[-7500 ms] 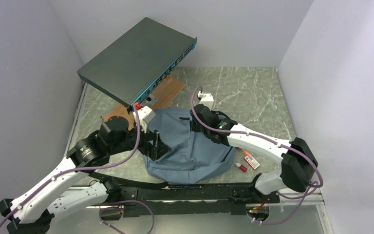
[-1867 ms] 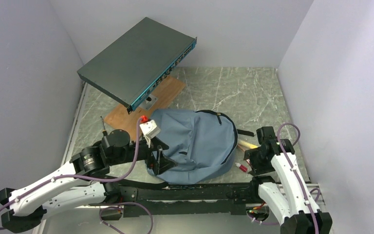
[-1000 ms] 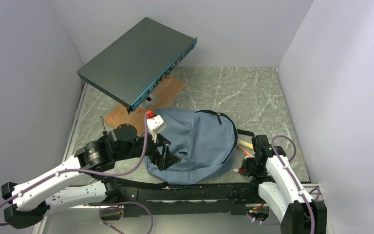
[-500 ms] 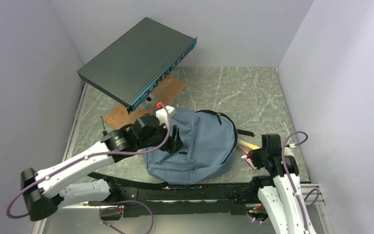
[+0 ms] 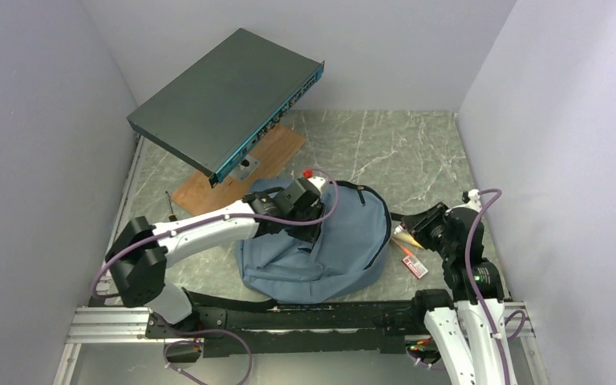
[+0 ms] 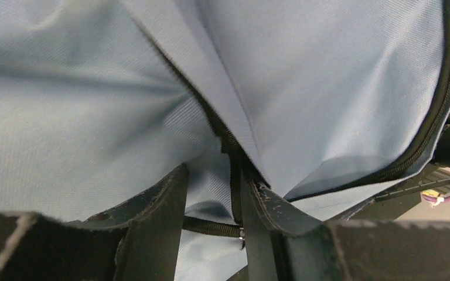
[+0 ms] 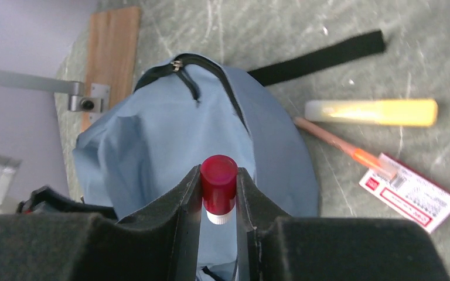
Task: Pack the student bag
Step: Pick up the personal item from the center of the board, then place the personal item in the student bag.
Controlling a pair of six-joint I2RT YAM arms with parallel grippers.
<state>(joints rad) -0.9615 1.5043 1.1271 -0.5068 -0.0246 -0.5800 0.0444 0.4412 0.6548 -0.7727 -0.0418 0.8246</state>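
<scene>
blue-grey fabric bag (image 5: 321,253) lies flat in the middle of the tabletop (image 5: 417,144), close to the arm bases. packing is judged barely begun: no item is seen inside the bag, its interior is hidden in every view, and the long zip along its right edge looks closed. left pincer (image 6: 214,175) sits low on the bag, fingers partly spread astride a zip seam with a fold of cloth between them; whether it grips that fold cannot be told. right pincer (image 7: 218,193) pinches a white-capped red vial (image 7: 219,174), held above the tabletop just right of the bag. left to pack, as judged: that vial, a yellow tube (image 7: 370,111), an orange pen (image 7: 328,137) and a red-and-white packet (image 7: 410,196), the last three lying beside the bag. an opening appears needed first.
</scene>
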